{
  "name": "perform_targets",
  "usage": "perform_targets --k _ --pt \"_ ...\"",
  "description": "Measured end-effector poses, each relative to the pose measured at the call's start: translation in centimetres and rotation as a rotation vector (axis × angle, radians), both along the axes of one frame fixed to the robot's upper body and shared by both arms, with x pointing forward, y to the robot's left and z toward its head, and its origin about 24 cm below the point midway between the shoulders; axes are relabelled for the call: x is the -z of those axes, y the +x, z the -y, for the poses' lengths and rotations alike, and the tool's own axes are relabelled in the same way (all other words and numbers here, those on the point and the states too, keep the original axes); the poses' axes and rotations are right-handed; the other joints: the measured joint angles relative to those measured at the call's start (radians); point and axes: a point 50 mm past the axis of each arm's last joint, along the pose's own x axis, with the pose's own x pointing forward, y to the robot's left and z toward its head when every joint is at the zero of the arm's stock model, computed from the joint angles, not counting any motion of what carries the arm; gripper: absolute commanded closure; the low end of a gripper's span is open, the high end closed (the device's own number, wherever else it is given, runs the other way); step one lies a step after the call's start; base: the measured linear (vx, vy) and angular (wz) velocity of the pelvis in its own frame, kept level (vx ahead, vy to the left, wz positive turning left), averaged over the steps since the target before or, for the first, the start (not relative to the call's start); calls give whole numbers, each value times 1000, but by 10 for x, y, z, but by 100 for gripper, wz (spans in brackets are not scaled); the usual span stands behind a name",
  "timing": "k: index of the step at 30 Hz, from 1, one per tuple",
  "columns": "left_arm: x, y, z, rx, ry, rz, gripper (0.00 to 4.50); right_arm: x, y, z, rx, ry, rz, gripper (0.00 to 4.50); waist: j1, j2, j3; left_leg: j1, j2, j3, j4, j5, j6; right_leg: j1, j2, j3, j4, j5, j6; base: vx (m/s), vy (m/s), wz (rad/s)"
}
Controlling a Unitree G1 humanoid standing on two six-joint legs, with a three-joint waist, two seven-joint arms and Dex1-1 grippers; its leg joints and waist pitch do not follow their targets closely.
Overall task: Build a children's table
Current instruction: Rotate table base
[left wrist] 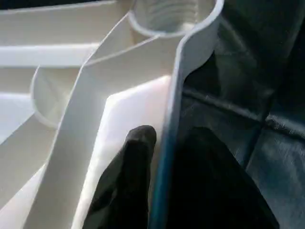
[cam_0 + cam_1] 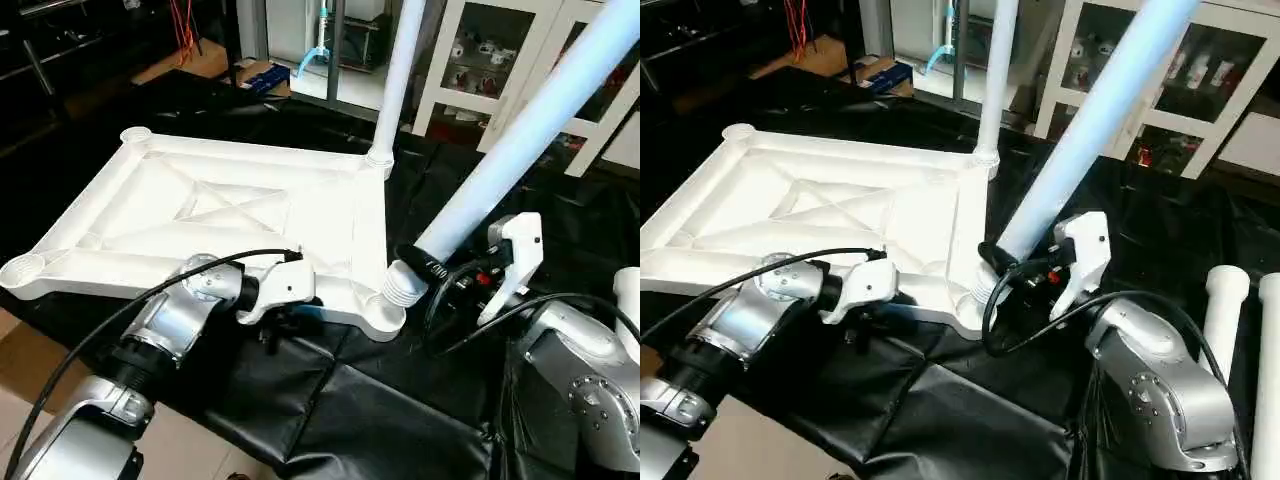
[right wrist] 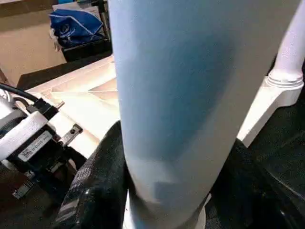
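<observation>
R jaws round leg, socket-side.

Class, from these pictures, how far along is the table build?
Done: one leg stands in the tabletop's far socket. In hand: the right gripper holds a second leg tilted at the near corner socket; the left gripper straddles the tabletop's edge. Left: seating this leg and two more.

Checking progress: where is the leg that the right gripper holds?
The leg slants in the right gripper, its threaded end at the tabletop's near right corner socket.
</observation>
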Motion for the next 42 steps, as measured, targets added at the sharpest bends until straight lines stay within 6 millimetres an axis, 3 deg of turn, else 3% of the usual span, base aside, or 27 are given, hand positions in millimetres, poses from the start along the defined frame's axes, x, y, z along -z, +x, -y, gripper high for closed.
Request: perform_targets --k 15,23,33,42 --pt "1 3 -3 19 53 -7 312 10 -6 0 -8 -8 -48 264 -5 1 -1 3 0 0 0 0 0 2 0 0 2 1 -1 0 0 0" --pt "2 12 -3 -42 -44 -97 389 7 -7 -5 -119 18 -66 264 -4 0 -1 3 0 -1 2 0 0 3 0 0 2 3 -4 0 0 0" --pt "1 12 2 20 -14 -111 445 21 22 -5 -99 82 -172 264 -9 -2 -2 1 0 -1 4 0 0 2 0 -1 1 3 -5 0 0 0" --pt "2 10 4 42 11 -110 450 17 39 8 -71 268 -323 265 -7 -13 -8 2 1 0 4 0 0 3 0 -1 1 2 -5 0 0 0"
